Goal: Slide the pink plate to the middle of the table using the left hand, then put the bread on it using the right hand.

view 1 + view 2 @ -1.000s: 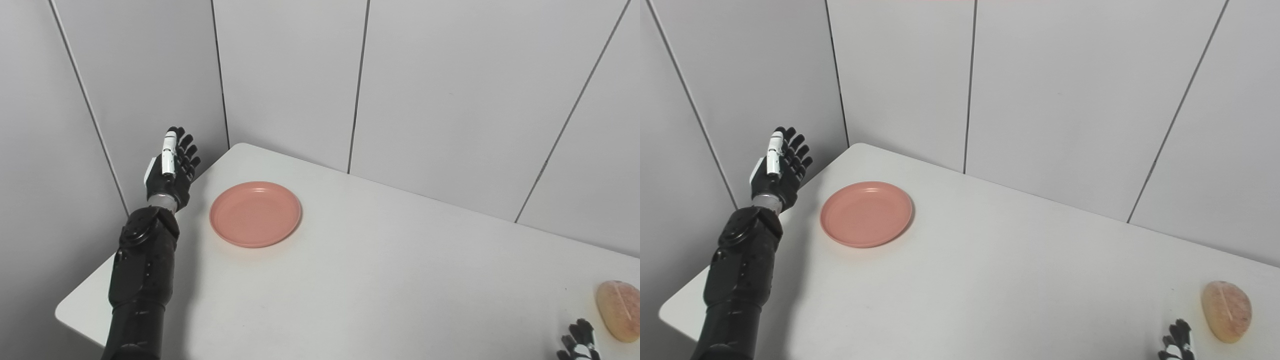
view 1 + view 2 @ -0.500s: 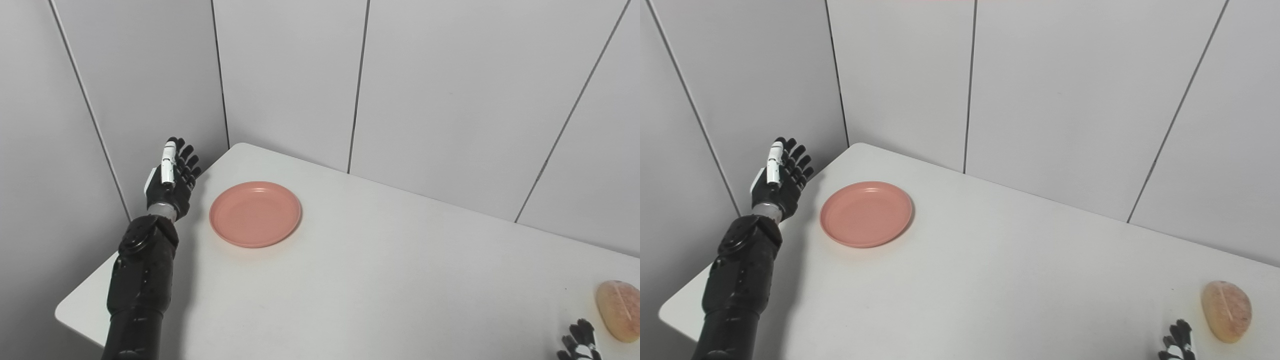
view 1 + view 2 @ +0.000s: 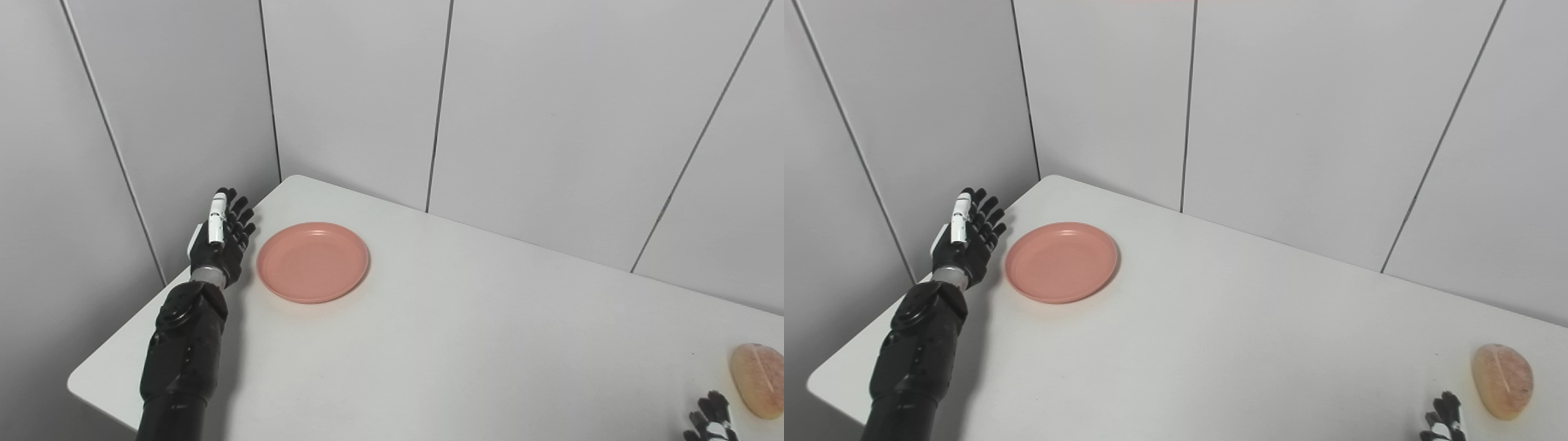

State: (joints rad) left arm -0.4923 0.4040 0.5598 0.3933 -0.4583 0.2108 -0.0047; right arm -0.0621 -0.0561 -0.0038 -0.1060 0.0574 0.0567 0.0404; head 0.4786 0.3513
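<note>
Just right of the left hand (image 3: 219, 245): the plate (image 3: 313, 262), a small gap between them.
At the table's (image 3: 465, 343) left edge that hand is empty, fingers (image 3: 237, 219) straight and a little spread, pointing away toward the far corner, palm turned toward the plate's near-left rim; whether it rests on the surface or hangs just over it cannot be told. Far off to its right, past a long stretch of tabletop, the bread (image 3: 1502, 380) lies near the front right corner. Only the fingertips of the right hand (image 3: 1443, 420) show at the bottom edge, just left of the bread and apart from it; they look parted and hold nothing visible, but how far that hand is open cannot be told.
</note>
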